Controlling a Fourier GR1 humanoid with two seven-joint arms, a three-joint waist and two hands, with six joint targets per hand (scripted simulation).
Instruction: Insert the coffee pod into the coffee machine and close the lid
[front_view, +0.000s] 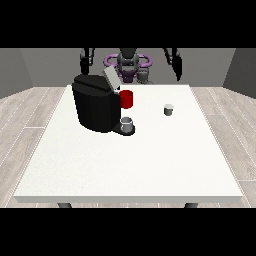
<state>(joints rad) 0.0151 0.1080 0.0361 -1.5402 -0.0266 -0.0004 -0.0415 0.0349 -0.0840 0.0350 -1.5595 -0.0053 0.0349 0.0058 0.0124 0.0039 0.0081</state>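
The black coffee machine (95, 107) stands on the table's left half with its grey lid (110, 78) tilted up and open. A red part (126, 99) shows at the machine's front, and a grey cup (127, 123) sits on its base below. The small grey-white coffee pod (169, 109) stands alone on the table to the right of the machine. Both hands hang raised at the far edge, away from everything: the hand at the view's left (86, 64) behind the machine, the hand at the view's right (177, 71) beyond the pod. Neither holds anything.
The white table (130, 165) stretches wide towards the camera. The robot's torso (128, 62) with purple parts stands behind the far edge, between the two arms. Wood floor surrounds the table.
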